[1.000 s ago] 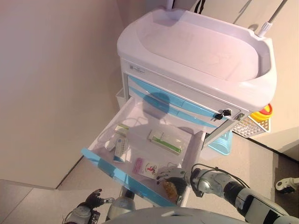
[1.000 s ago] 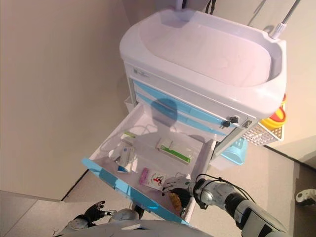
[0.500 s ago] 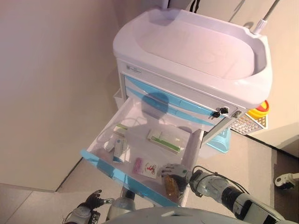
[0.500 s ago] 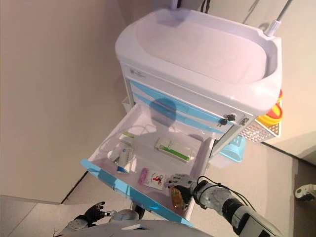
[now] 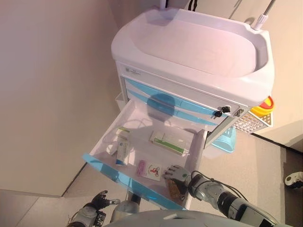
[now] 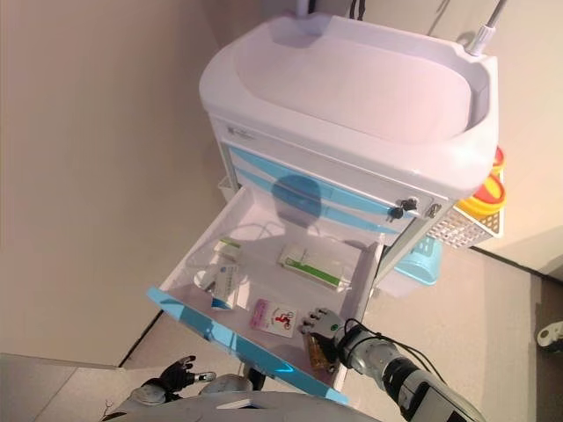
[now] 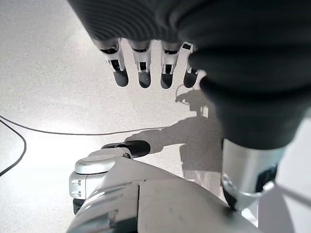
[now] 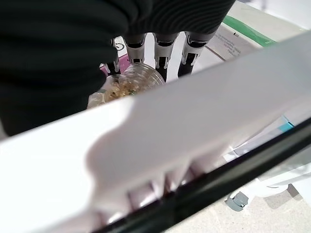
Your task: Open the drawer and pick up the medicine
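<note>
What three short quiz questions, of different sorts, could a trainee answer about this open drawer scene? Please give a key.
1. True or false: the drawer is open.
2. Which hand is over the clear container at the drawer's front corner: A left hand, B right hand?
3. Fill in: the green-striped box lies ___ the drawer.

Key: 1 true; 2 B; 3 inside. The left hand hangs open well above the floor.

1. Cart [image 5: 199,52]: smooth, glossy white plastic.
2. Drawer [image 5: 124,176]: glossy white plastic, blue front.
3. Jar [image 8: 127,83]: clear ribbed plastic.
4. Boxes [image 5: 166,142]: matt card.
5. Floor [image 7: 53,77]: speckled, smooth.
</note>
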